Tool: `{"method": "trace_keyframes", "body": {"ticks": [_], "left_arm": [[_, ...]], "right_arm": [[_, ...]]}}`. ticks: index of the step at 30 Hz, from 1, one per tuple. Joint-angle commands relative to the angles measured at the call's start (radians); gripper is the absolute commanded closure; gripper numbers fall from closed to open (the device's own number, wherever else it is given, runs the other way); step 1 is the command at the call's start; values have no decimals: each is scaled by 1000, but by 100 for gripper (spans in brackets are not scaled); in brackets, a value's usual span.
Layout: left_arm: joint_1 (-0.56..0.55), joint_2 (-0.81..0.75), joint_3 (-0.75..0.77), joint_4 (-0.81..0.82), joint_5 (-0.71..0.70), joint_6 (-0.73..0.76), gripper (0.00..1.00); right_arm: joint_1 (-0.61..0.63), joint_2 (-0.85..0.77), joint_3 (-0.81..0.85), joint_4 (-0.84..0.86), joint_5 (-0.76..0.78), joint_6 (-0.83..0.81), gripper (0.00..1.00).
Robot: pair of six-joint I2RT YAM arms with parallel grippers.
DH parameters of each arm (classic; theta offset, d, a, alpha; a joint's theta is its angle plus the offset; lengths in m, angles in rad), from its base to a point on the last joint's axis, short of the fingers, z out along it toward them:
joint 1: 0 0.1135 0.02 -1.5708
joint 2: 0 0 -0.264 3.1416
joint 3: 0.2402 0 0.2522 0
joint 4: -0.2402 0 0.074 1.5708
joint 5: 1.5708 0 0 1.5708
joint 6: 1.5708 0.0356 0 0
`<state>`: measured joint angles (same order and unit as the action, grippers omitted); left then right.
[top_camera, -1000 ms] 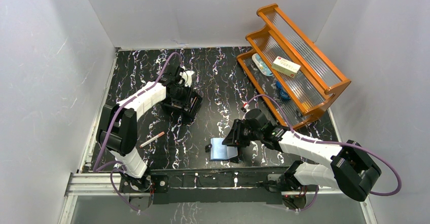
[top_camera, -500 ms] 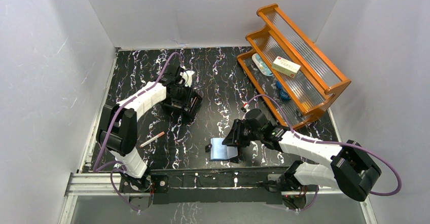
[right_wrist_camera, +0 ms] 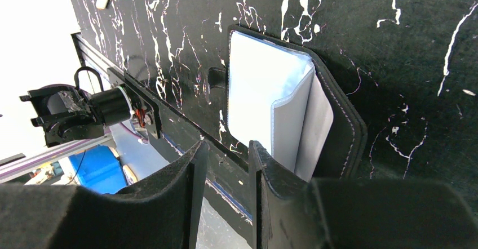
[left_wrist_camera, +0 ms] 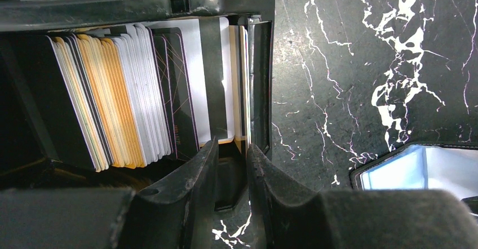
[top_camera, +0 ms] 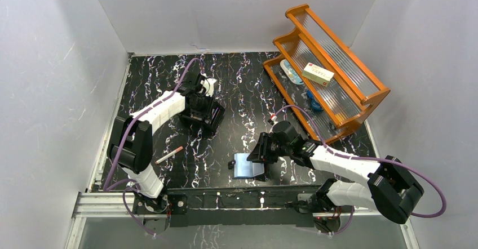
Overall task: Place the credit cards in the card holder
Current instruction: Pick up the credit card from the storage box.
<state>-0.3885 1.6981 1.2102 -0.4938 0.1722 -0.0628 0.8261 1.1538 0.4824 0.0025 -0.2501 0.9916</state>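
The credit cards (left_wrist_camera: 121,91) stand packed on edge, several of them in white, orange, grey and black, inside a rigid black box (left_wrist_camera: 169,4) at the table's back left (top_camera: 207,116). My left gripper (left_wrist_camera: 231,150) sits low at the box's right end. Its jaws stand a narrow gap apart around the lower edge of the last white and beige cards (left_wrist_camera: 225,80). Nothing is clearly pinched. The card holder (right_wrist_camera: 282,108) lies open near the front edge, its pale blue slots facing up (top_camera: 248,165). My right gripper (right_wrist_camera: 225,150) hovers over it, slightly open and empty.
A wooden rack (top_camera: 361,99) stands at the back right with a cream-and-red carton (top_camera: 317,74) and small blue items on it. A thin stick (top_camera: 169,155) lies at the front left. The metal rail (top_camera: 225,198) marks the table's near edge.
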Motion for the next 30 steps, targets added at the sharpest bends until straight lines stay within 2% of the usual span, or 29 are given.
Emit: {"method": "trace_keyframes", "body": {"ticks": [1, 7, 16, 30], "left_arm": [[0, -12, -18, -15, -73, 28, 76], [0, -25, -20, -8, -96, 31, 76], [0, -29, -24, 9, 2, 36, 76], [0, -52, -8, 27, -10, 35, 75]], "right_arm": [[5, -15, 33, 28, -6, -4, 59], [5, -13, 30, 31, -6, -2, 59], [5, -15, 24, 34, -5, 1, 59], [5, -19, 20, 34, -1, 1, 59]]}}
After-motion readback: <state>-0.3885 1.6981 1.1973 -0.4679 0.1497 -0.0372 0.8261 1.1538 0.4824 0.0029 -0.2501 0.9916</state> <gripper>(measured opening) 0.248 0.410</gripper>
